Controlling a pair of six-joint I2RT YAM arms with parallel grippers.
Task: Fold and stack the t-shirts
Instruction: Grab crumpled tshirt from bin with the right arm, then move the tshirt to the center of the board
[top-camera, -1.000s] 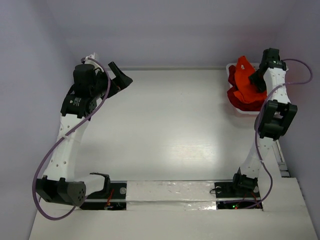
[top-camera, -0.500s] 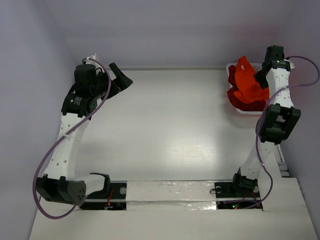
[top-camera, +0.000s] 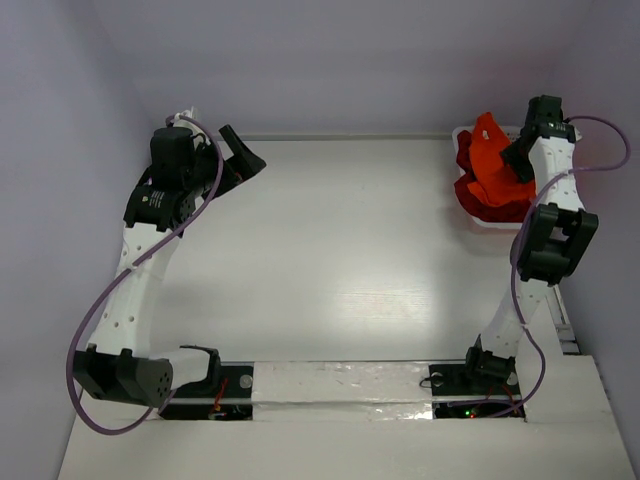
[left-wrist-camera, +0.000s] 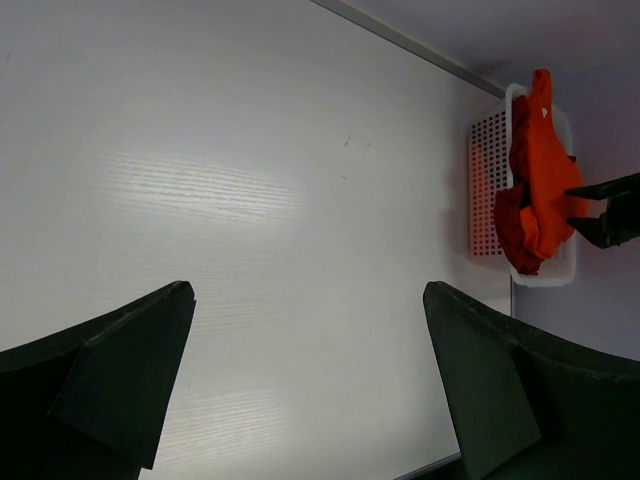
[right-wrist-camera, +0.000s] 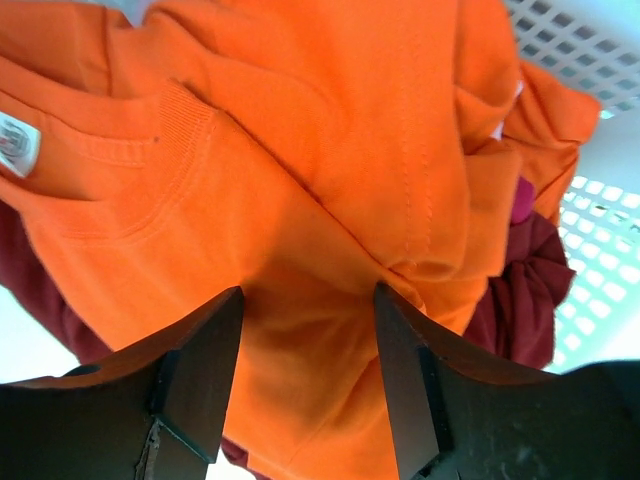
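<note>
Right gripper (right-wrist-camera: 308, 300) just above the orange t-shirt (right-wrist-camera: 300, 150), far right.
Jaws apart, cloth directly below; the left gripper (left-wrist-camera: 308, 295), wide open, is well apart.

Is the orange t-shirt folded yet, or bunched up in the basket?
Bunched, not folded: the orange t-shirt lies crumpled in the white basket, heaped over the crimson t-shirt, with its collar and label showing.
</note>
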